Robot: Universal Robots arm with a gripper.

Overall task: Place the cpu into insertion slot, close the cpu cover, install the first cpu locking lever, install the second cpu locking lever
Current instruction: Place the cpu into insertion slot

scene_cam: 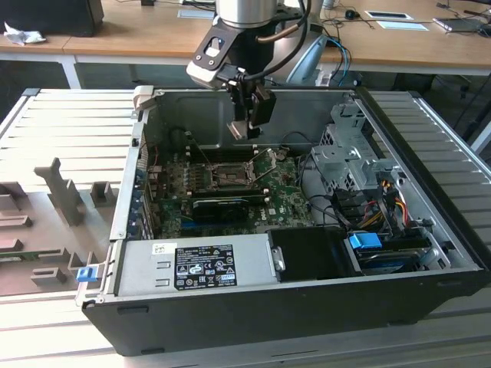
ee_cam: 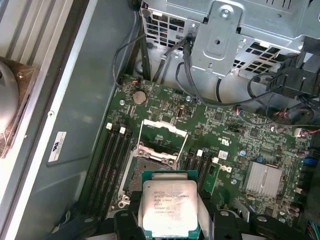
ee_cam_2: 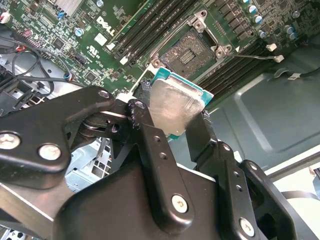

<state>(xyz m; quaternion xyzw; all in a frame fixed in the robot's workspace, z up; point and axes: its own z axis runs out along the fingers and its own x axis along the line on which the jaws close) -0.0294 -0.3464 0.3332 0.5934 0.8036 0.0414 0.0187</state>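
Gripper (scene_cam: 247, 132) hangs inside the open computer case (scene_cam: 307, 314), above the green motherboard (scene_cam: 284, 203). It is clamped on the cpu (scene_cam: 239, 130). In the second wrist view the two black fingers (ee_cam_2: 150, 135) press on opposite edges of the chip (ee_cam_2: 175, 107).

Cpu is square, so it has no long axis. Its pale metal top faces both wrist cameras, with a teal border showing round it. In the second wrist view one corner points toward the insertion slot (ee_cam_2: 192, 50). The chip is clear of the board and not seated. In the exterior view it is small and half covered by the fingers, and looks tilted rather than level, though this is hard to confirm.

Insertion slot (ee_cam: 150, 172) lies open, its dark contact field exposed. The cpu cover (ee_cam: 165, 125) stands raised off it, a silver frame with a window, on the slot's side away from the chip. Memory slots (ee_cam: 112, 160) run along both sides of the socket.

Hidden or cut off: in the first wrist view the cpu (ee_cam: 169, 207) covers the slot's near edge, and the picture's border cuts off the chip's own near edge. The gripper (ee_cam: 170, 227) shows there as finger stubs on either side. Print on the chip's top is not legible. A finned heatsink (ee_cam: 262, 180) sits well apart from the socket.
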